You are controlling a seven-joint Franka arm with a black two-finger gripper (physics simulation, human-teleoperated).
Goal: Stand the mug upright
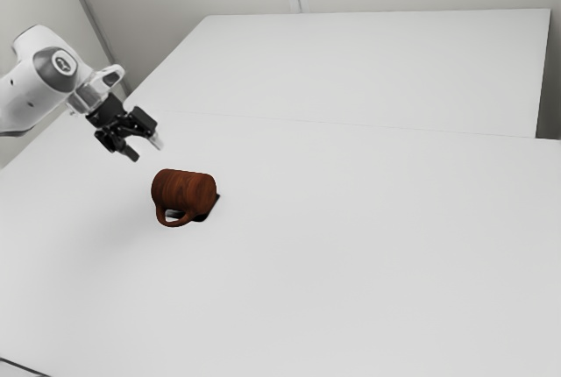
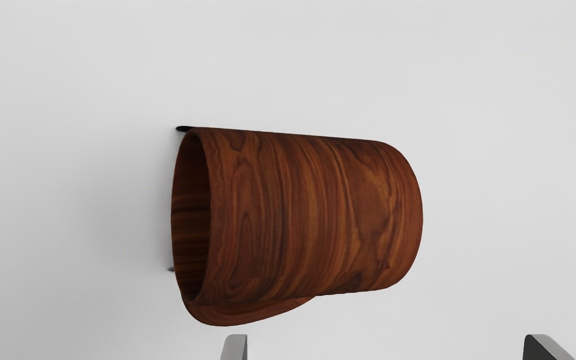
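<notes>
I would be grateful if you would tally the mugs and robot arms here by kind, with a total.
Mug: 1 (brown wood grain, lying on its side)
Robot arm: 1 (mostly white)
Total: 2

In the wrist view, the mug (image 2: pixel 308 215) hides part of its own handle (image 2: pixel 238 312). It also partly covers a dark patch (image 1: pixel 210 209); what that is, we can't tell. The wrist view's edge cuts off our jaws, and the exterior view's edges crop our arm (image 1: pixel 22 96), the bench (image 1: pixel 351 263) and a dark line (image 1: pixel 22 366).
</notes>
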